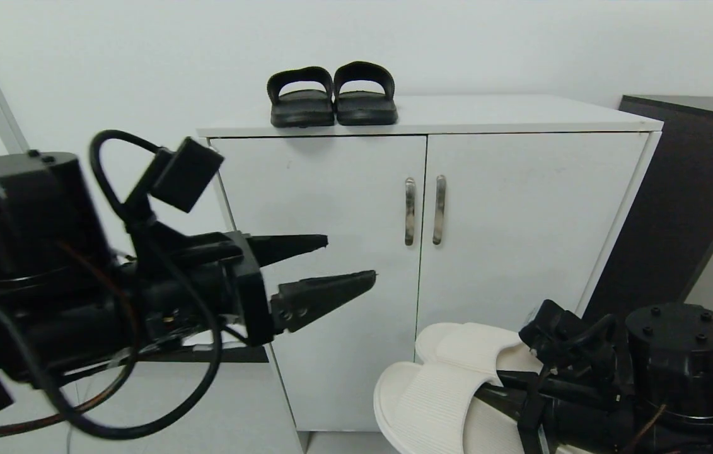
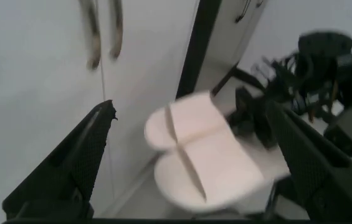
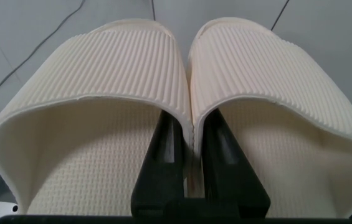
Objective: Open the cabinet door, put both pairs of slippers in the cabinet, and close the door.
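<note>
The white cabinet [image 1: 520,208] has both doors shut, with two metal handles [image 1: 424,210] side by side at the middle. A pair of black slippers [image 1: 333,94] rests on its top, towards the left. My left gripper [image 1: 351,256] hangs open and holds nothing, in front of the left door, level with the handles' lower ends. In the left wrist view its fingers [image 2: 82,162] frame the handles [image 2: 104,31] and the white slippers [image 2: 200,155]. Low at the right, my right gripper [image 1: 495,388] is shut on the pair of white slippers [image 1: 451,384], pinching their inner sides [image 3: 191,134] together.
A dark brown cabinet [image 1: 678,208] stands against the white cabinet's right side. A white wall rises behind both. To the left of the white cabinet lies light floor [image 1: 205,410].
</note>
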Robot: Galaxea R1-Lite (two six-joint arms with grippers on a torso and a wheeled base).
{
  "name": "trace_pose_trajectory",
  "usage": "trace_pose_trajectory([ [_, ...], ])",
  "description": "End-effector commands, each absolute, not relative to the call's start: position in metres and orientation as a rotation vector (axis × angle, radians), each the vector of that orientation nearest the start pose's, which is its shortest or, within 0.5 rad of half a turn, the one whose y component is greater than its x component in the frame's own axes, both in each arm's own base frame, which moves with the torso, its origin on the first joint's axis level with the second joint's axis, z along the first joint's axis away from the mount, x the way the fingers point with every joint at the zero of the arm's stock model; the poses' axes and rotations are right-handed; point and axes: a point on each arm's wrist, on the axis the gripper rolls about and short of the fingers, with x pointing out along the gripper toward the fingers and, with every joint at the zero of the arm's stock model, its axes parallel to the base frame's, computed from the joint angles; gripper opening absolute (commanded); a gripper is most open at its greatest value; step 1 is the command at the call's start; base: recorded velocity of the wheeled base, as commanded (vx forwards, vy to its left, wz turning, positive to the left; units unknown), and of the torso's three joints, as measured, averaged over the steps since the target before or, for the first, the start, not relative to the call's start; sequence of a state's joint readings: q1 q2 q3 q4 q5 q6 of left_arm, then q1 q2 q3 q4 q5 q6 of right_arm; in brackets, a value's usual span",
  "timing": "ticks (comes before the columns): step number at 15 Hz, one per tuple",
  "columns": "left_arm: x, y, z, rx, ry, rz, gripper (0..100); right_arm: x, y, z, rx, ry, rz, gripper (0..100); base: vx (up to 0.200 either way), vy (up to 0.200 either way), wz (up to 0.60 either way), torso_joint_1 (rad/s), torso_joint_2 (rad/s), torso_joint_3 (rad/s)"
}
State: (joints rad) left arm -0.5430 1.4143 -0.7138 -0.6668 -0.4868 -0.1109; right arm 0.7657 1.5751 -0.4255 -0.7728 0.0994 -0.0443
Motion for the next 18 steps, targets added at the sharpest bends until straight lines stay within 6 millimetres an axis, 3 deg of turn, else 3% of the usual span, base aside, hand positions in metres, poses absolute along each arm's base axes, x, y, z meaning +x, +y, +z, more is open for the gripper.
trace_pose_trajectory([
  [1, 0.232, -0.166, 0.222, -0.116, 0.130, -1.066, 100, 0.169, 0.166, 0.133, -0.168, 0.353, 0.864, 0, 0.000, 0.000, 0.00, 0.000, 0.00, 0.000],
  [6, 0.265, -0.195, 0.239, -0.196, 0.189, -1.196, 100, 0.173, 0.164, 0.131, -0.165, 0.360, 0.852, 0, 0.000, 0.000, 0.00, 0.000, 0.00, 0.000],
  [10, 0.288, -0.222, 0.237, -0.213, 0.252, -1.235, 100, 0.176, 0.163, 0.132, -0.163, 0.359, 0.840, 0, 0.000, 0.000, 0.00, 0.000, 0.00, 0.000],
  [18, 0.307, -0.248, 0.244, -0.282, 0.222, -1.110, 100, 0.178, 0.164, 0.127, -0.170, 0.375, 0.835, 0, 0.000, 0.000, 0.00, 0.000, 0.00, 0.000],
])
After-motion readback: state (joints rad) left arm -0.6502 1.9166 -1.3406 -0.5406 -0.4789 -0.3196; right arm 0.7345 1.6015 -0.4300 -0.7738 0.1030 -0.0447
